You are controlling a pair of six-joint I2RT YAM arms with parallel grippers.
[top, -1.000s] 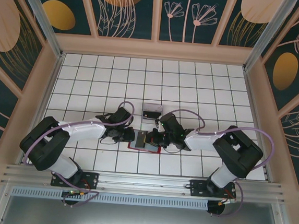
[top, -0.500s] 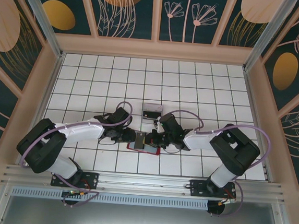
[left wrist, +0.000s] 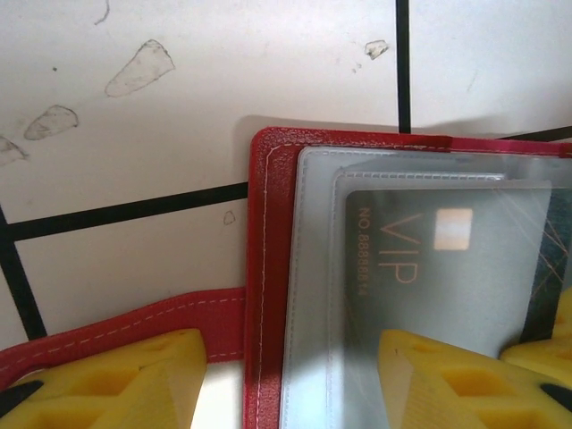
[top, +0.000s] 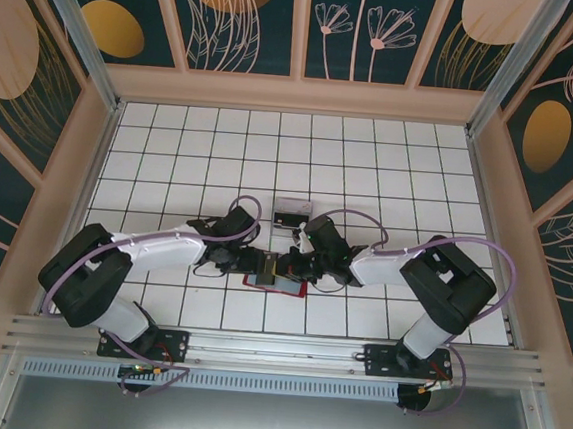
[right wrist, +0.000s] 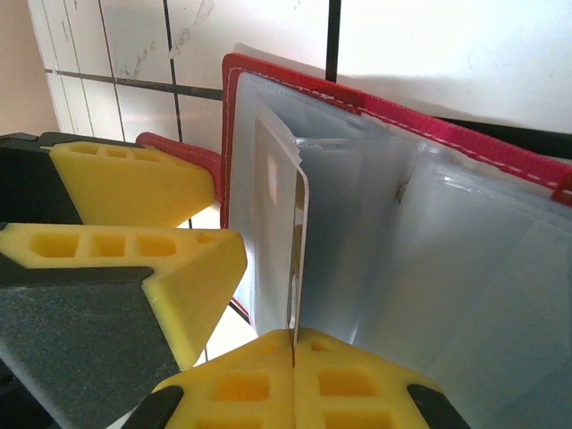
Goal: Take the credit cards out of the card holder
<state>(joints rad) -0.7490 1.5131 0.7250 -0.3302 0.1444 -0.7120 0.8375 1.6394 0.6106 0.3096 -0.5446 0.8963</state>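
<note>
The red card holder lies open on the tiles between both arms. In the left wrist view its red cover frames clear sleeves, and a grey credit card marked VIP sits in the front sleeve. My left gripper is open, one finger on the red tab side and the other over the card's sleeve. My right gripper is shut on the thin edge of a card sticking out of its sleeve. From above, the left gripper and right gripper meet over the holder.
A small clear box stands one tile behind the holder. The left gripper's yellow fingers crowd close beside the right gripper's. White tiled floor spreads toward the back wall.
My left gripper's jaws have opened and it has edged right, closer over the holder. The right gripper has stayed shut in place.
</note>
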